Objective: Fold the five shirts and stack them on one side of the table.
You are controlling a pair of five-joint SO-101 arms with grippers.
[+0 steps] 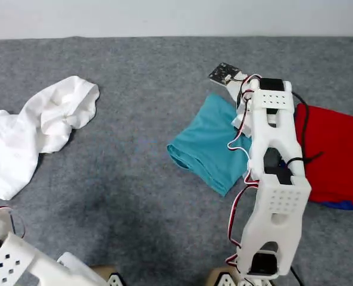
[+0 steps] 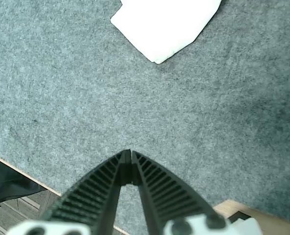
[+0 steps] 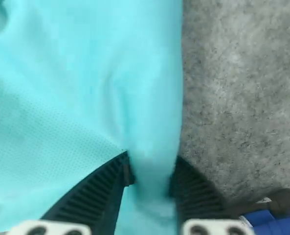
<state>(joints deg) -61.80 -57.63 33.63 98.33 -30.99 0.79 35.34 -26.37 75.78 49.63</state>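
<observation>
At the right gripper (image 3: 149, 171), the jaws are opening around an edge fold of the thin teal knit shirt (image 1: 209, 143). It lies part-folded and rumpled mid-table, next to a flat red shirt (image 1: 334, 155) stacked on a blue garment (image 1: 350, 206) at the right edge. Those two look done. The crumpled white cotton shirt (image 1: 39, 131) lies unfolded far left, near the left gripper (image 2: 131, 164), which is pressed together and empty.
</observation>
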